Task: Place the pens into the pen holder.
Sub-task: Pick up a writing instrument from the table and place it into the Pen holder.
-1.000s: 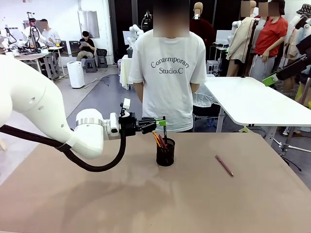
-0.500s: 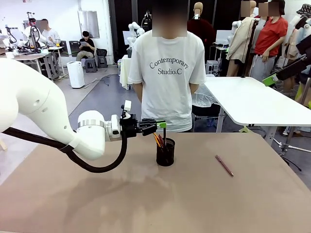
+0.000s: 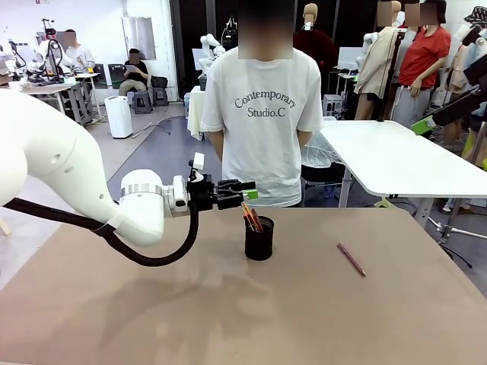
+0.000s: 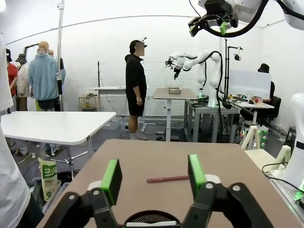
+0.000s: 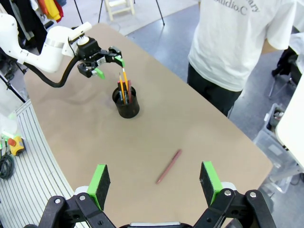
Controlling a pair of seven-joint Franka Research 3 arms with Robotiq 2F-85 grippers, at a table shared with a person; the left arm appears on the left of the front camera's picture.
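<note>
Right wrist view: left claw (image 5: 110, 67), right claw (image 5: 154, 183) agape; dark red pen (image 5: 168, 166) apart from pen holder (image 5: 127, 112).

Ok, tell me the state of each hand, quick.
Left hand: open, empty, near the small black metal-mesh pen holder.
Right hand: open, empty, high over the brown table.

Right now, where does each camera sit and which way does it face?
Front: fixed on the robot's side, facing across the table at the person; left end effector shows.
Left wrist: above the pen holder, looking along the table; same end effector, open.
Right wrist: high up, looking down; right end effector, open.
All three share the dark red pen.
</note>
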